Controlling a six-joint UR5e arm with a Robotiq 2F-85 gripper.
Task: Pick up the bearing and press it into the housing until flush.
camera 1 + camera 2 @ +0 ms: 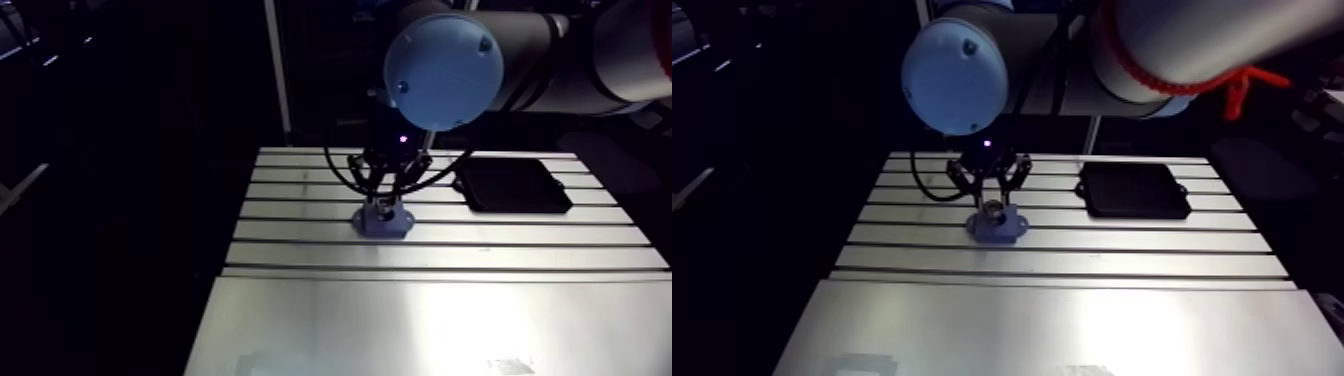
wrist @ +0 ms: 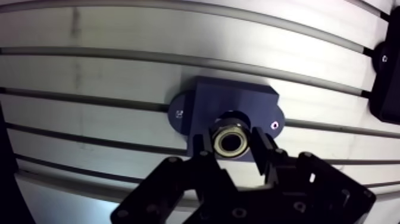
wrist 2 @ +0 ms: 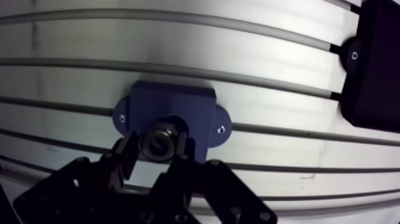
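Note:
A dark blue housing [image 2: 205, 107] with two side lugs sits on the slotted aluminium table [image 2: 89, 71]. My gripper [image 2: 230, 144] hangs right over it, shut on the bearing [image 2: 231, 139], a metal ring with a bright inner race. The bearing stands at the mouth of the housing's bore, and I cannot tell how deep it sits. In the arm view the gripper [image 1: 386, 203] comes straight down onto the housing [image 1: 383, 222] near the middle of the table.
A black flat tray [image 1: 512, 185] lies on the table to the right of the housing, its corner [image 3: 372, 65] showing beside the gripper in the wrist view. A smooth metal plate [image 1: 430, 325] covers the table's near part.

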